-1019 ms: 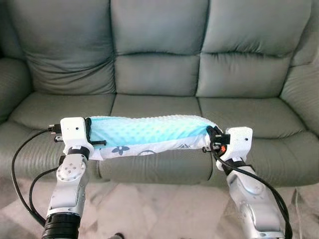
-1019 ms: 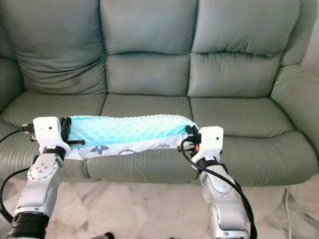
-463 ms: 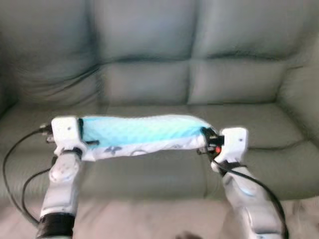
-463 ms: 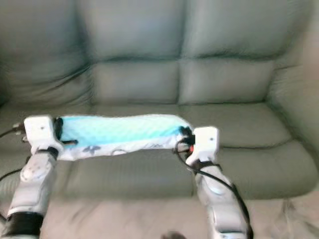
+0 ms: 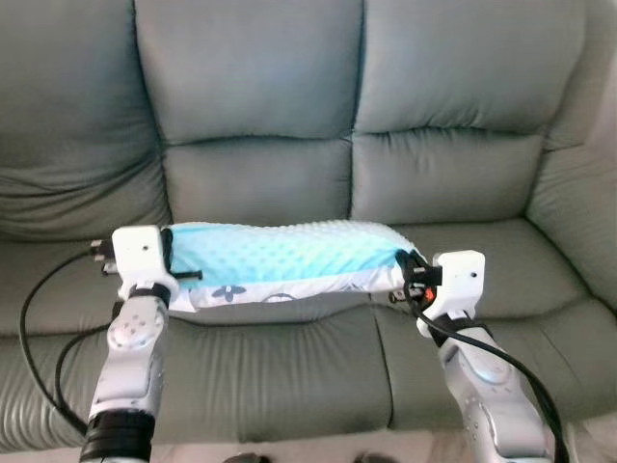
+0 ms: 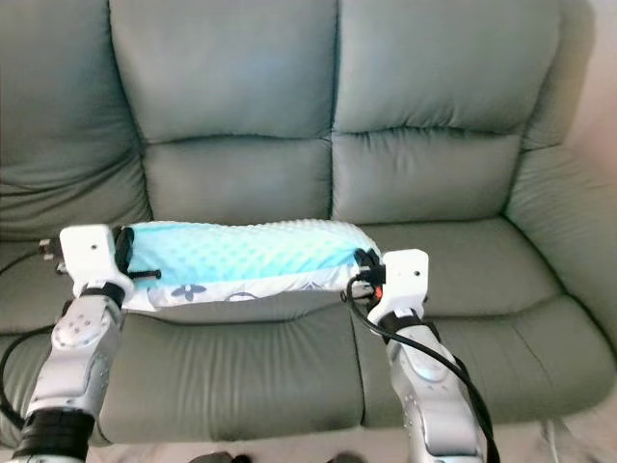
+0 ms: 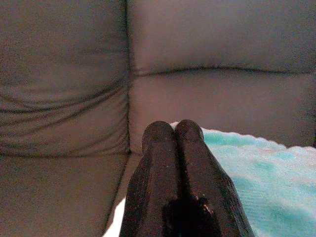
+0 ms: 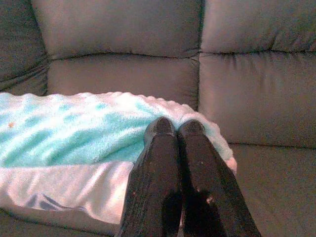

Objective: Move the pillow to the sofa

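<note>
You're carrying the pillow (image 5: 280,258) squeezed between the clenched left claw (image 5: 172,262) and clenched right claw (image 5: 410,273) over the sofa (image 5: 289,357); lower both level before easing apart.

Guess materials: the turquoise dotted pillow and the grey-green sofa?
Turquoise dotted pillow: looks like soft plush fleece, matte, with raised bumps; its white printed underside seems smooth woven fabric. Grey-green sofa: likely leather or faux leather, judging by its faint sheen and soft creases.

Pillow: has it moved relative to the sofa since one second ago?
Yes. The pillow, carried between both grippers, has advanced toward the sofa backrest and now hangs above the seat cushions, not their front edge.
</note>
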### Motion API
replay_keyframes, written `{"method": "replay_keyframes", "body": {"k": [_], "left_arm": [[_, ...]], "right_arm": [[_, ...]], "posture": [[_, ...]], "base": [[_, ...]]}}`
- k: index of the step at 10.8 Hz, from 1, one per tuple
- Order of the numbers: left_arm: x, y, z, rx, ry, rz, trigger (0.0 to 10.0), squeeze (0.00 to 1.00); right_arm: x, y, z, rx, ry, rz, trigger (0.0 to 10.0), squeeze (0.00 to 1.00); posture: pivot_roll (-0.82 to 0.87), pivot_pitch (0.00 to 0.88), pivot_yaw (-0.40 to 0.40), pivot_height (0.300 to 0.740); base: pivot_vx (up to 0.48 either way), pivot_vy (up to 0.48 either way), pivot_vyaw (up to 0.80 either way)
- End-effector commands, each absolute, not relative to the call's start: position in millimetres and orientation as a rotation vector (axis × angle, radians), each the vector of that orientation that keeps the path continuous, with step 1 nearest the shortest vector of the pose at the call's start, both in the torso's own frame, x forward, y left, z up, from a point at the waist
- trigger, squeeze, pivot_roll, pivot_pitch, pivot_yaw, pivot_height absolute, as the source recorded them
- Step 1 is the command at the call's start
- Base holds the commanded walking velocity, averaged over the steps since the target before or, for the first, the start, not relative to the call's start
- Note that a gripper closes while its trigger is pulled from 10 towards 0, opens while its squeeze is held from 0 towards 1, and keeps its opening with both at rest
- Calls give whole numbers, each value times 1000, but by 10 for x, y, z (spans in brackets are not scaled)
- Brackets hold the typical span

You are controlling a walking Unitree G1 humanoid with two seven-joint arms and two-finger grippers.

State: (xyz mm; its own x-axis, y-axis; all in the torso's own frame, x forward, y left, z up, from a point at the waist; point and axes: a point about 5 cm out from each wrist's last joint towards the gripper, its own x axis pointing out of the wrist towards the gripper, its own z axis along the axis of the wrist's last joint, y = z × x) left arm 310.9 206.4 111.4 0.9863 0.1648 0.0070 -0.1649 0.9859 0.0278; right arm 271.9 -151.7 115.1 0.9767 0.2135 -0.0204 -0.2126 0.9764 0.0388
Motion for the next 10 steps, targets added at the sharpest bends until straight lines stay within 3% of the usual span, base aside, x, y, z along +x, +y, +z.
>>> {"method": "replay_keyframes", "body": {"k": [1,3,10], "left_arm": [[3099,2110,1110,39,-1,195,10000,0],[3104,2121,1091,4,13,213,10000,0],[3122,2121,1072,24,36,210,10000,0]], "right_arm": [[2704,-1562,1179,38,15,202,10000,0],[2706,-1555,1178,38,16,203,10000,0],[2719,-1555,1186,41,12,201,10000,0]], "posture": [[-143,132,-13,740],[-140,131,-12,740],[-140,127,-10,740]], "base": [[0,0,0],[0,0,0],[0,480,0]]}}
